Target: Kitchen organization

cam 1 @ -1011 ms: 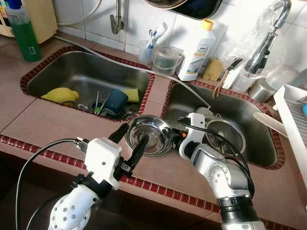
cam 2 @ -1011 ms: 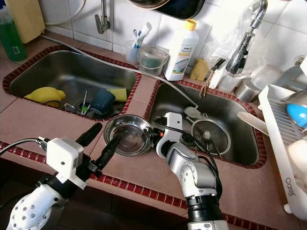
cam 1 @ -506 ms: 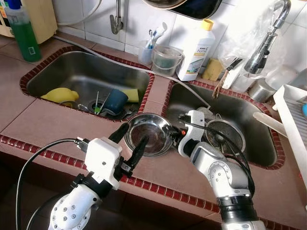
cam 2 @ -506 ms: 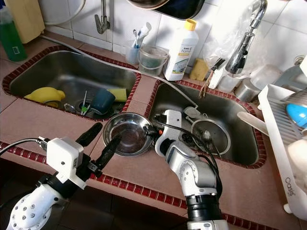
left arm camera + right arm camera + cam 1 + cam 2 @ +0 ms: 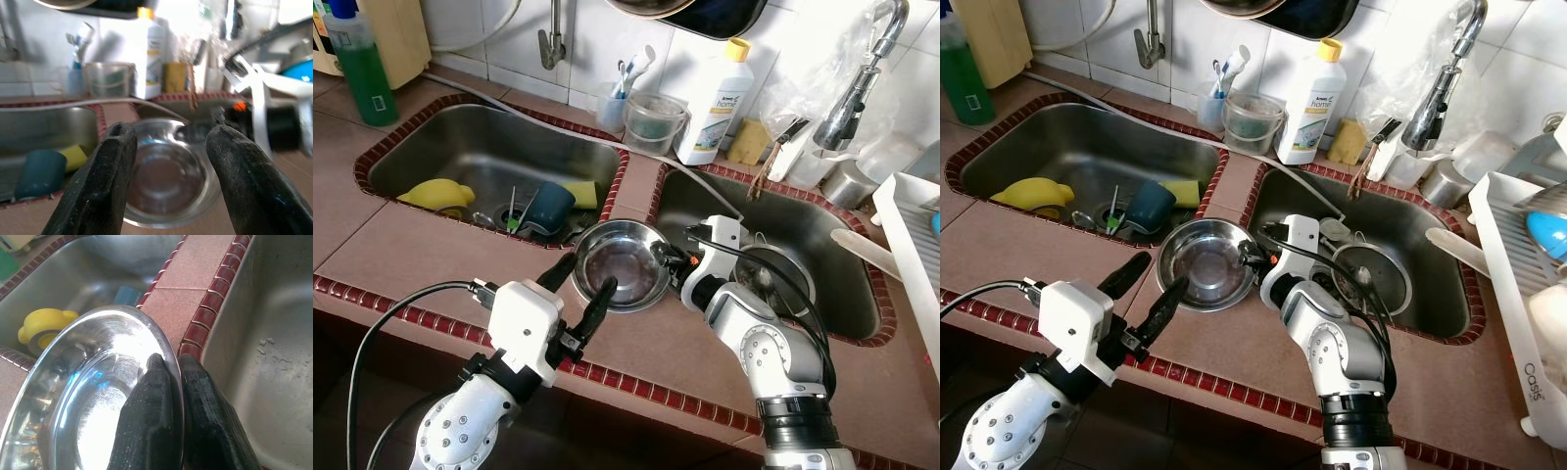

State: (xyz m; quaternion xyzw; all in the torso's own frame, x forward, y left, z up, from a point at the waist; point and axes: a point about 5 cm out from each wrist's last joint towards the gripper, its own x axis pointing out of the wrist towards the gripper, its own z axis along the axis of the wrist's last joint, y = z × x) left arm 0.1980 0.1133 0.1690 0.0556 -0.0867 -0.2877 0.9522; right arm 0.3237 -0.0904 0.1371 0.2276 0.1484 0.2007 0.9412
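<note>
We see the right gripper at frame centre, fingers pinching the rim of the bowl, held tilted over the bench; left gripper, fingers spread, hovers lower left.

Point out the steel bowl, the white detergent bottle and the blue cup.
steel bowl (image 5: pixel 619 266): left eye view, inner bottom.
white detergent bottle (image 5: pixel 715 108): left eye view, label on the body.
blue cup (image 5: pixel 548 206): left eye view, outer wall.

The right pincer is gripping the rim of a steel bowl, which is held tilted over the tiled surface between the two sinks (left sink holding a teal cup). The left pincer is hovering spread just before the bowl.
</note>
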